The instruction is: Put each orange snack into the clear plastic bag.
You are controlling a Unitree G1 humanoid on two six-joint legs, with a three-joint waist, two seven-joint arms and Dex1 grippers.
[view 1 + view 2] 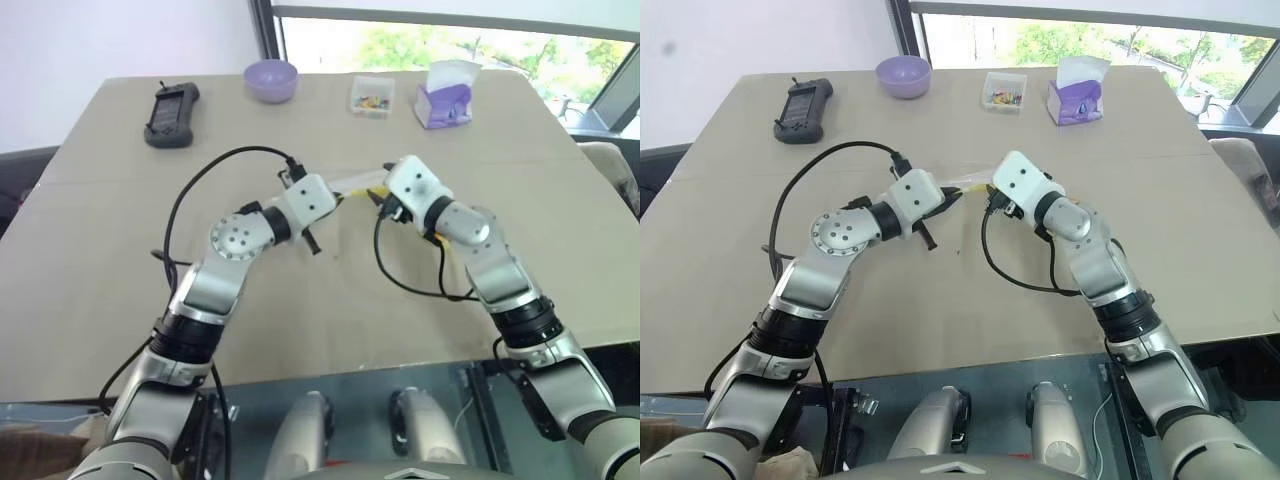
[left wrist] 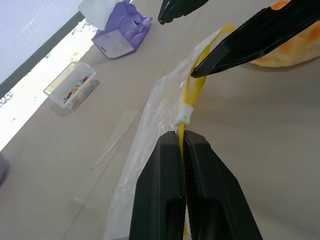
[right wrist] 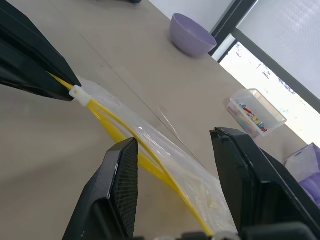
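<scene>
The big beige table (image 1: 120, 300) takes up nearly everything, and both arms reach out over its middle until the grippers almost meet.

The clear plastic bag (image 3: 165, 150) lies between them near the table's centre, crinkled and see-through, its yellow seal strip (image 2: 192, 90) running along the edge that faces the grippers. The left gripper (image 2: 184, 142) has its two black fingers pressed tightly together on that strip, just behind the small white slider (image 2: 184, 114), so it is pinching the bag's sealed edge. The right gripper (image 3: 175, 165) stands with its fingers well apart, one on either side of the bag's yellow edge; I cannot tell whether either finger touches the plastic.

An orange snack (image 2: 287, 47) sits on the table just beside the right gripper's fingers, outside the bag; only a rounded yellow-orange part of it shows behind a black finger.

Along the far edge of the table, from left to right: a black handheld device (image 1: 171, 115), a purple bowl (image 1: 271, 80), a small clear box of coloured bits (image 1: 371, 96) and a purple tissue pack (image 1: 444, 98) with white tissue sticking up. All four stand well apart from the bag.
</scene>
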